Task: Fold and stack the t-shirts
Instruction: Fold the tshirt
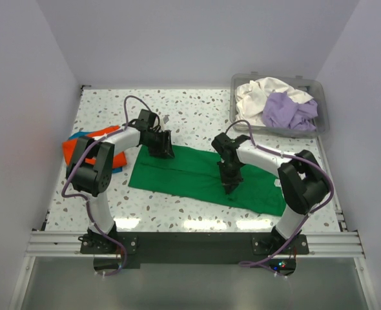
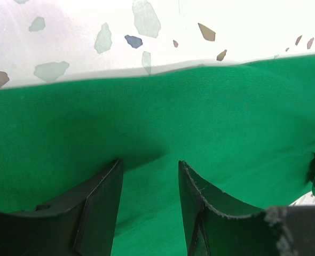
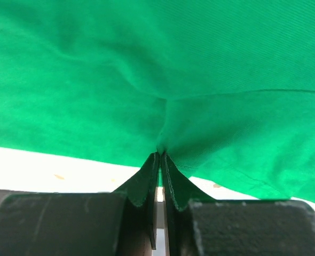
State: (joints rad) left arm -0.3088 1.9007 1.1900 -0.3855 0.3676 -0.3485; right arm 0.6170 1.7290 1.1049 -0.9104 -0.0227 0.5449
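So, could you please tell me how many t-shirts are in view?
5: a green t-shirt spread at centre, an orange t-shirt over a blue t-shirt at the left, and a white t-shirt and a lavender t-shirt in the clear bin. Others may be hidden there.

Both arms (image 1: 123, 137) have white links, black joints, black jaws and looping purple cables (image 1: 128, 97).

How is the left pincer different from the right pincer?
The left pincer stands open above the flat green t-shirt; the right pincer is shut, pinching a fold of it. The left is by its far edge, the right toward its near edge. Both are black.
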